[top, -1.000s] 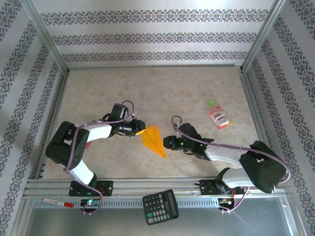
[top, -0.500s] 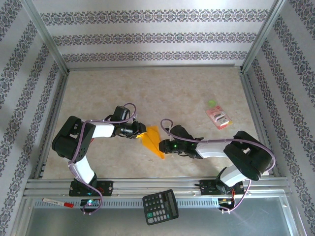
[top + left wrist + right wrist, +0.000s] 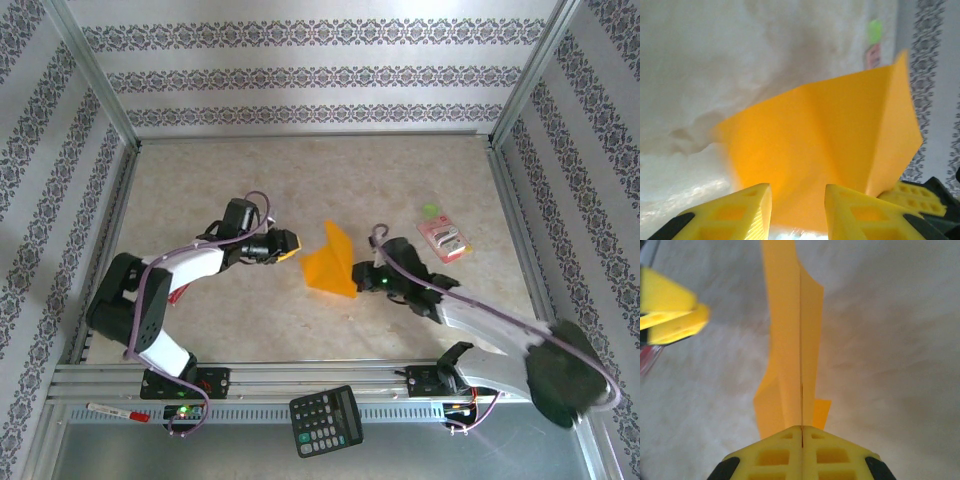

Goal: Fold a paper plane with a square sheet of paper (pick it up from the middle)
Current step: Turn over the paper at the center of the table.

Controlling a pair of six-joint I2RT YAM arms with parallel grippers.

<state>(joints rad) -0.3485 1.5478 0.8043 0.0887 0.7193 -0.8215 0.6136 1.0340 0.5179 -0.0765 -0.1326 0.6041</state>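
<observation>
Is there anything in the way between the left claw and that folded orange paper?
Nothing visible does. Bare tabletop lies between the open left claw and the paper plane, which the right claw holds pinched shut along its crease. The pink packet lies well off, beyond the right claw.

paper plane (image 3: 330, 268): thin matt paper, smooth, crisp creases
left gripper (image 3: 797, 192): yellow plastic, matt
table (image 3: 300, 180): marbled top, sl. sheen
rail (image 3: 300, 375): bare metal, semi-gloss
calculator (image 3: 326, 420): blk plastic
</observation>
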